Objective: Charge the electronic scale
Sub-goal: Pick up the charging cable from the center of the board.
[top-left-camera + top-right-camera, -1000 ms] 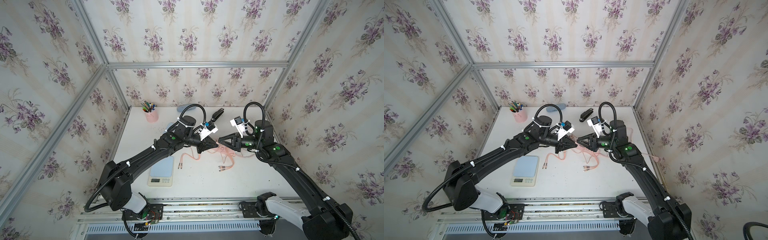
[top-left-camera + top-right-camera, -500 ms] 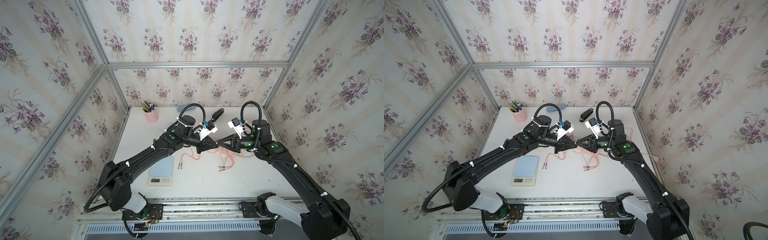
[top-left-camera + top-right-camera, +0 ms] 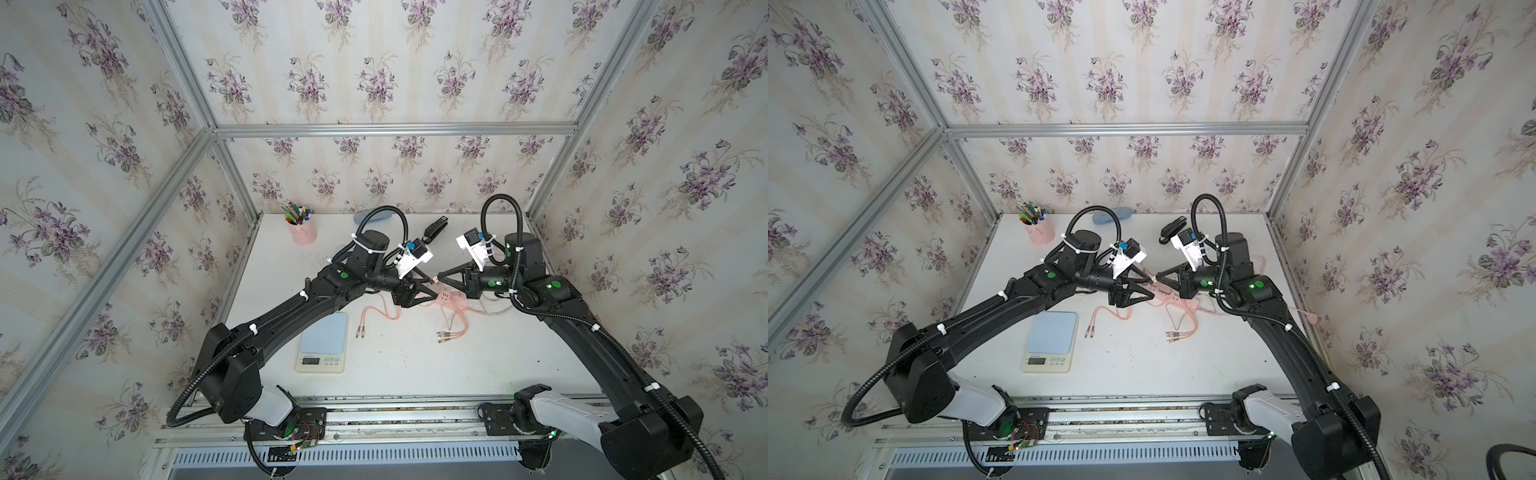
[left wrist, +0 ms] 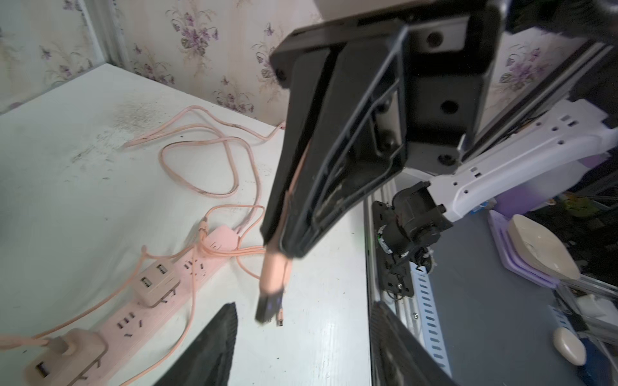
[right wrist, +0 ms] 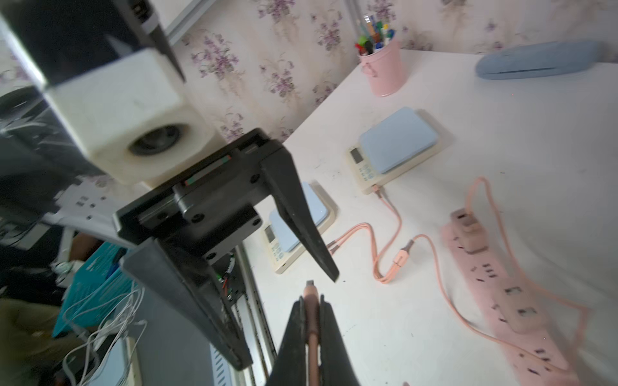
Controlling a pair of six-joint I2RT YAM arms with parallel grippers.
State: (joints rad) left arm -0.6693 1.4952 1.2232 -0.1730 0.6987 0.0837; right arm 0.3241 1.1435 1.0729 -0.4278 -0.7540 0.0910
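Inside a booth papered with violet sprigs and framed in aluminium rails, a white table (image 3: 415, 365) carries the scene. Two black arms meet tip to tip above its middle. The right gripper (image 3: 439, 279) has its jaws pinched tight on a pink cable plug (image 4: 272, 274), whose dark end pokes out past the fingertips. The left gripper (image 3: 433, 289) faces it with jaws spread wide and holds nothing; the plug hangs just in front of the gap. Beneath them lies a pink power strip (image 4: 187, 277) with two adapters (image 4: 153, 284) plugged in, and loops of pink cable (image 4: 200, 160) trail across the table around it. The electronic scale (image 3: 323, 343), blue-topped with its display toward the front edge, sits on the table near the front on the left arm's side, apart from both grippers. Loose cable ends (image 3: 359, 331) lie just beside it. At the back a pink cup (image 3: 303, 233) stands upright, crowded with coloured pens (image 3: 296, 212). A blue pouch (image 5: 535, 63) and a black stapler (image 3: 434, 229) lie near the rear wall.
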